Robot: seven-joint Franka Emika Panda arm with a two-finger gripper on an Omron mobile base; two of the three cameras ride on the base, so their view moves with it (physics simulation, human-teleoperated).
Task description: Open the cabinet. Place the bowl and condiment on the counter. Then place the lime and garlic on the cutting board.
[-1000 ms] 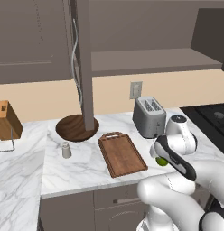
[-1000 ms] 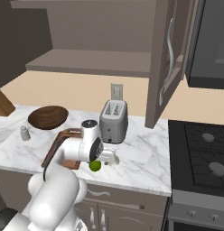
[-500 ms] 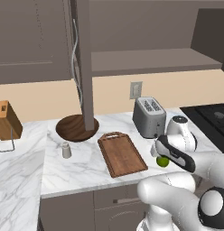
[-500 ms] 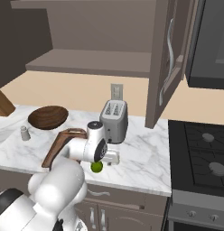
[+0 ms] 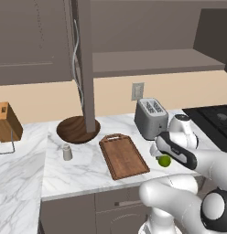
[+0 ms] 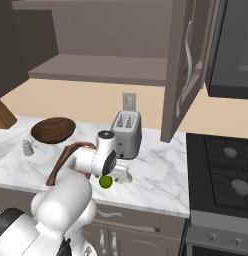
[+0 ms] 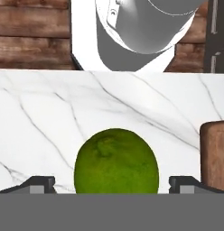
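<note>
Mostly the arm hides the gripper (image 7: 112, 182) from the sides, and the lime (image 7: 116, 161) is cut off at its lower part. Seen from the hand, the two finger tips stand wide apart, the lime between them on the counter (image 7: 50, 117), untouched. At one side is the cutting board (image 7: 214, 153) edge.

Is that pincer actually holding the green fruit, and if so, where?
Nothing is held yet. The pincer is open, its fingertips either side of the lime, which sits on the counter.
</note>
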